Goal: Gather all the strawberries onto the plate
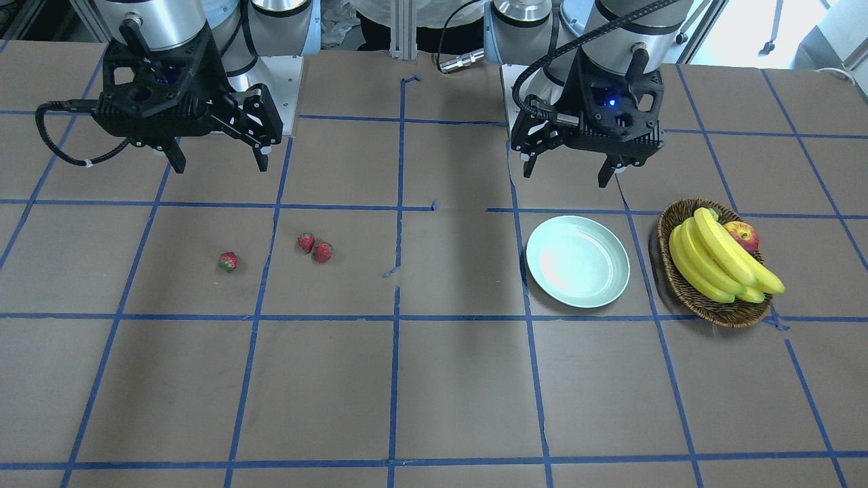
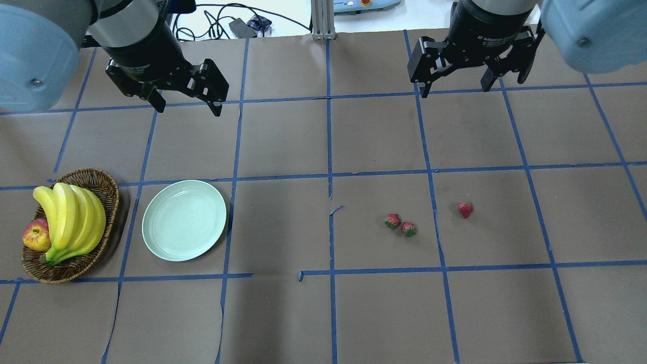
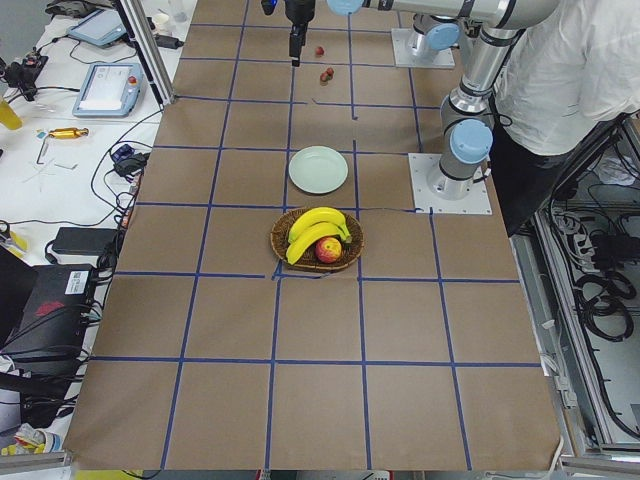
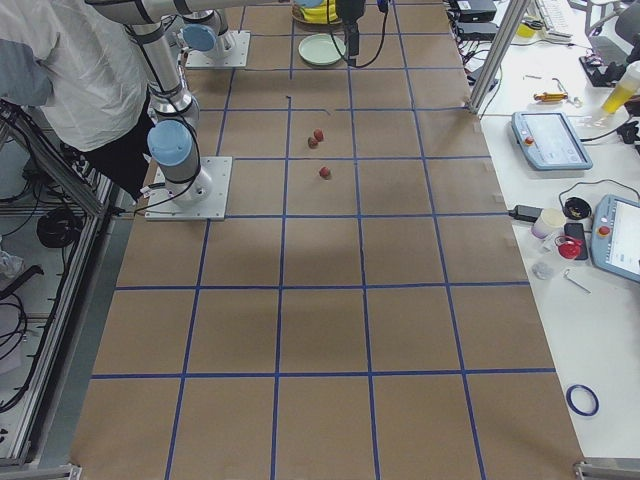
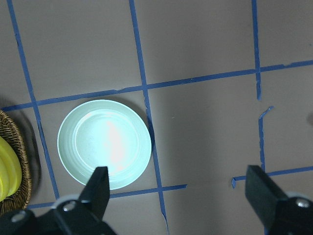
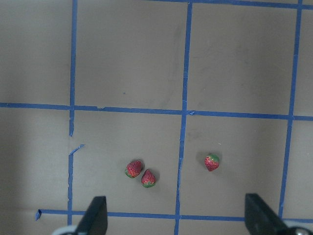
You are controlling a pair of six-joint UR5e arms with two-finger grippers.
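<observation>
Three small red strawberries lie on the brown table: two close together (image 2: pixel 393 221) (image 2: pixel 409 229) and one apart to the right (image 2: pixel 465 209). They show in the right wrist view too (image 6: pixel 133 169) (image 6: pixel 148 178) (image 6: pixel 212 162). The pale mint plate (image 2: pixel 184 220) lies empty at the left, also in the left wrist view (image 5: pixel 103 143). My left gripper (image 2: pixel 187 103) hangs open high above the table, behind the plate. My right gripper (image 2: pixel 457 85) hangs open high behind the strawberries. Both are empty.
A wicker basket (image 2: pixel 96 187) with bananas (image 2: pixel 71 217) and an apple (image 2: pixel 35 235) stands left of the plate. Blue tape lines grid the brown table. A person stands by the robot's base in the side views (image 3: pixel 560 60).
</observation>
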